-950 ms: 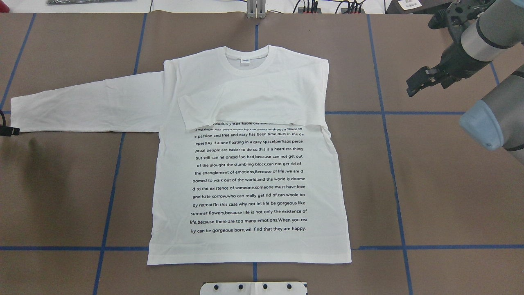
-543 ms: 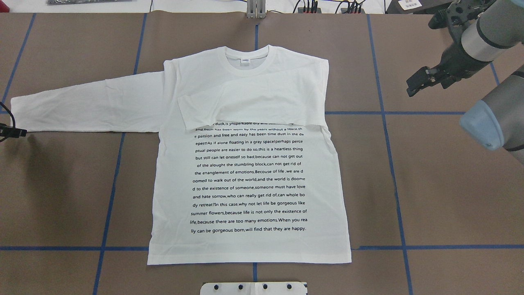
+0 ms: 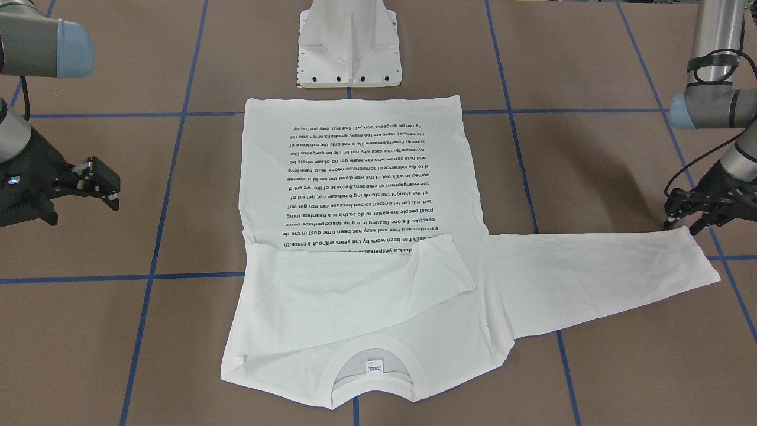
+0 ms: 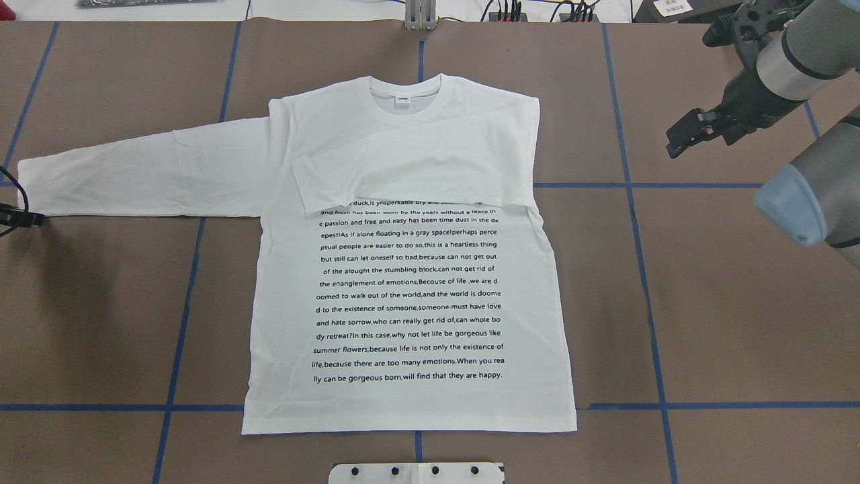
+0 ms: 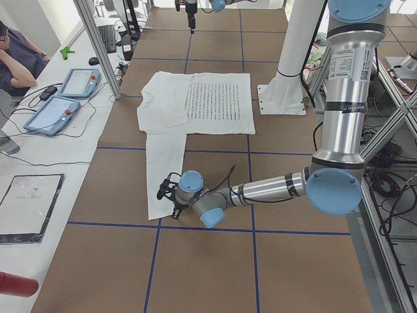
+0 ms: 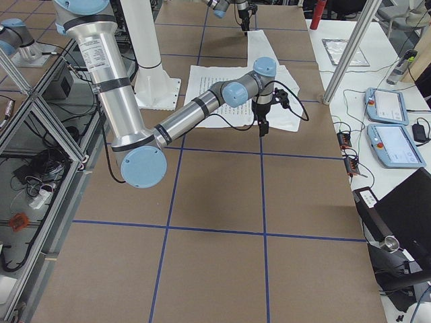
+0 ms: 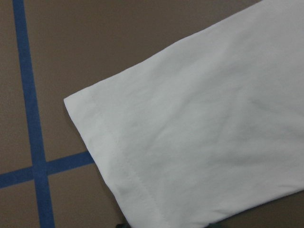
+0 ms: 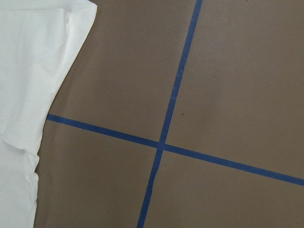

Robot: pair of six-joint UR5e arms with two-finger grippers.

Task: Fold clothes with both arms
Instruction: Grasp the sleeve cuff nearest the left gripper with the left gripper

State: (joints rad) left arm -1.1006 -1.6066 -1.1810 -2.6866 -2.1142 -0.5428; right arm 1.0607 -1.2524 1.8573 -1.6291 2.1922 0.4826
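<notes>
The white long-sleeved T-shirt [image 4: 403, 302] lies flat on the brown table, printed text up, neck label at the far side. One sleeve [image 4: 403, 175] is folded across the chest. The other sleeve stretches out to the overhead view's left, ending in its cuff [image 4: 30, 188]. My left gripper [image 4: 27, 218] hangs low at that cuff's near corner. In the front-facing view [image 3: 686, 223] its jaws look open and empty. The left wrist view shows the cuff [image 7: 142, 142] just below. My right gripper [image 4: 678, 141] is open and empty, raised clear to the shirt's right [image 3: 109, 189].
The white pedestal base [image 3: 349, 53] stands at the shirt's hem. Blue tape lines [image 8: 161, 142] cross the table. A side table with tablets [image 5: 65, 98] and a seated person lies beyond the far edge. Bare brown table [image 4: 705, 302] flanks the shirt.
My left gripper has come in a little from the overhead view's left edge toward the cuff. The right arm has barely shifted. The shirt has not moved.
</notes>
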